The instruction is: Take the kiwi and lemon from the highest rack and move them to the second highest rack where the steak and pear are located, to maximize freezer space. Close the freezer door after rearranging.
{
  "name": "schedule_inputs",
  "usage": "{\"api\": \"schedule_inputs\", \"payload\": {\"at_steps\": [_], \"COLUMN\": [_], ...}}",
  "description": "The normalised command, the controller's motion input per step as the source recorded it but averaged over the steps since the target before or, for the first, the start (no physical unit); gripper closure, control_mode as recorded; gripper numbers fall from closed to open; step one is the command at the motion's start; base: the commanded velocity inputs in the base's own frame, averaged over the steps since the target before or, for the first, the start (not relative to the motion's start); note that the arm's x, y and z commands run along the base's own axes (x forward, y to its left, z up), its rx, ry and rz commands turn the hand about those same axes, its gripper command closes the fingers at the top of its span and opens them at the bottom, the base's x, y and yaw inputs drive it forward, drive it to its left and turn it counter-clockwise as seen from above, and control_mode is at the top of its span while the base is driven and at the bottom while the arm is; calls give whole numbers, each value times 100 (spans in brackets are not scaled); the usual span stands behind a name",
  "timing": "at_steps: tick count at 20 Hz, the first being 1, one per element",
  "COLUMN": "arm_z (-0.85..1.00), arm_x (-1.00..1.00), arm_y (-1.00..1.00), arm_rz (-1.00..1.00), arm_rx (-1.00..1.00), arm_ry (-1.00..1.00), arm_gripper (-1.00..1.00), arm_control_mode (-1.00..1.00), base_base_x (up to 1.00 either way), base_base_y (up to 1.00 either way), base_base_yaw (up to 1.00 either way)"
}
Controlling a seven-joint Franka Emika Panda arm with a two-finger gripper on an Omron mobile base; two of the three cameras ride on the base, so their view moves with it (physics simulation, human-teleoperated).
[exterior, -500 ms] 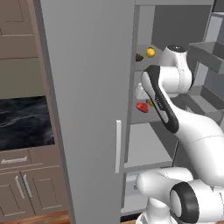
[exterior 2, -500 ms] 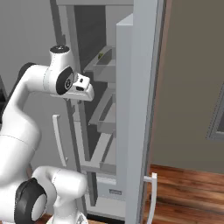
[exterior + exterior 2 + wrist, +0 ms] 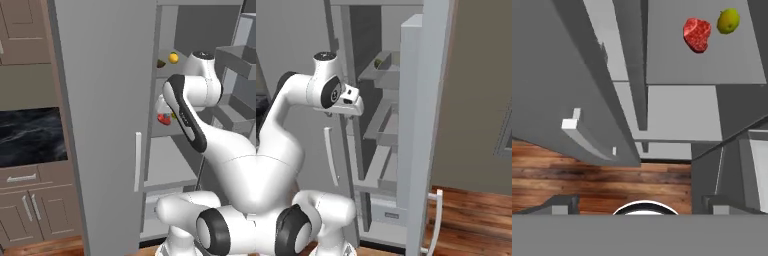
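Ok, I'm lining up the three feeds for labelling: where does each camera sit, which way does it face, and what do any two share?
Left base view: behind the arm's left, facing the open freezer past the freezer door; the arm rises at lower right; kiwi and lemon lie on the highest rack.
Right base view: behind its right, facing the door shelves; the arm stands left.
Hand view: on the hand, looking down past the second highest rack to the floor.
Shared: steak in left base and hand views.
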Motion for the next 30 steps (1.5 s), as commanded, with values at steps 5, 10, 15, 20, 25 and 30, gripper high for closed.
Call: {"api": "schedule_inputs", "payload": {"at_steps": [5, 10, 15, 20, 25, 30], "arm_z": [0, 0, 0, 0, 0, 0], "arm_x": [0, 0, 0, 0, 0, 0], "arm_y": [0, 0, 0, 0, 0, 0], "arm_rz": [0, 0, 0, 0, 0, 0], "arm_rx": [0, 0, 0, 0, 0, 0], "arm_ry": [0, 0, 0, 0, 0, 0], "arm_gripper": [-100, -100, -100, -100, -100, -100], "arm_control_mode": [100, 100, 100, 100, 100, 100], "base_base_x": [-2, 9, 23, 36, 43, 33], "base_base_y": [67, 21, 1, 0, -7, -32], "base_base_yaw": [-11, -66, -66, -27, -4, 0]}}
